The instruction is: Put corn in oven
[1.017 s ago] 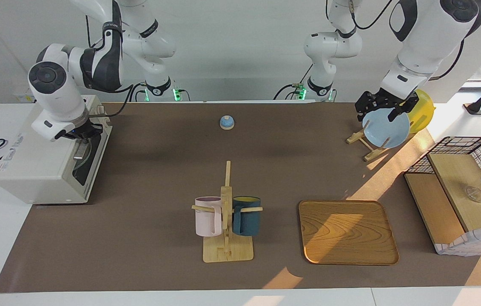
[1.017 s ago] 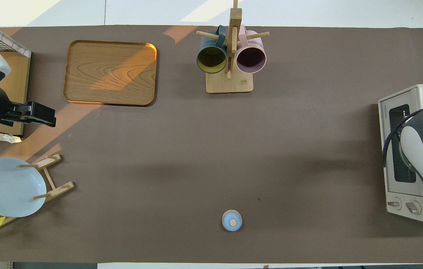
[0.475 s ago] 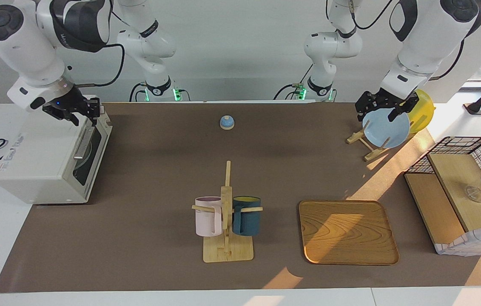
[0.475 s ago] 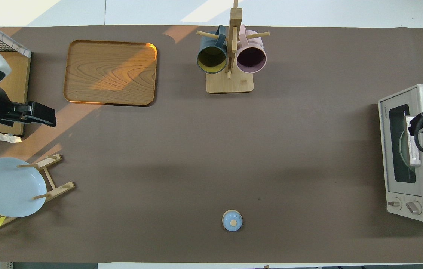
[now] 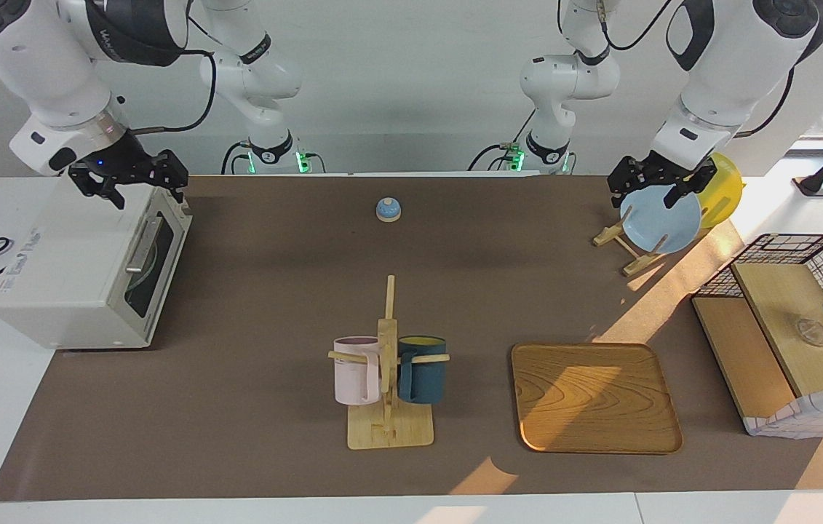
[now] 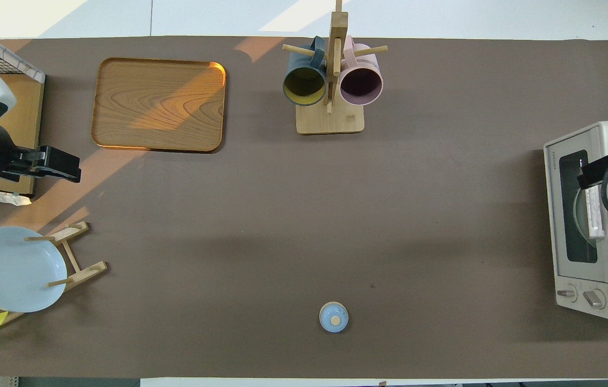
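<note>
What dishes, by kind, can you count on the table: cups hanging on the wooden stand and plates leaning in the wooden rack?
Cups: 2, the pale pink cup and the dark teal cup.
Plates: 2, the light blue round plate and the yellow round plate.
Total: 4

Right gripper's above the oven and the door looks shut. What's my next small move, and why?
Probably lift the right gripper clear of the oven. The door is shut, that gripper is open and empty, no corn shows on the table. The left gripper waits over the table between the plate rack and the wooden tray.
</note>
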You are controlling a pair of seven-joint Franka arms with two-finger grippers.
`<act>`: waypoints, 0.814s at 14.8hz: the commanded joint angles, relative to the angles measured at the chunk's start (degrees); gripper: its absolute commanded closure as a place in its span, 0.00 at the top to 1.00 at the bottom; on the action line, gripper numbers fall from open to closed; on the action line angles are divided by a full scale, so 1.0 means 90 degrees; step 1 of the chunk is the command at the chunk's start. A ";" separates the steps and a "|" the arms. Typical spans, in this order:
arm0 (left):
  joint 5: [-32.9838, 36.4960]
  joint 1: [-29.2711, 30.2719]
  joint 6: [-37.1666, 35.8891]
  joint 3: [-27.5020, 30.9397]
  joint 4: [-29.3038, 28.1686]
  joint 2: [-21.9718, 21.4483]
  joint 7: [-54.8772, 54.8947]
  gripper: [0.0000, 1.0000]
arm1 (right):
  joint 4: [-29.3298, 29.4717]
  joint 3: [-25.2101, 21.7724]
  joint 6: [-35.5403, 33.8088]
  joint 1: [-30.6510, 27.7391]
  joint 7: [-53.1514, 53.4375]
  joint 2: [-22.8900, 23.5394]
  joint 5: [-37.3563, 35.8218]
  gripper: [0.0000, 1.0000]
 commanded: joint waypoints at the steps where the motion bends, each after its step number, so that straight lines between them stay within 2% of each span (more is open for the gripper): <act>1: -0.0042 0.0078 -0.0057 -0.0033 -0.0106 -0.0137 -0.0048 1.00 | 0.0206 0.0011 -0.0151 0.0084 0.0213 0.0107 0.0153 1.00; 12: -0.0042 0.0078 -0.0057 -0.0033 -0.0106 -0.0137 -0.0048 1.00 | 0.0255 -0.0086 -0.0122 0.0289 0.0633 0.0116 0.0173 1.00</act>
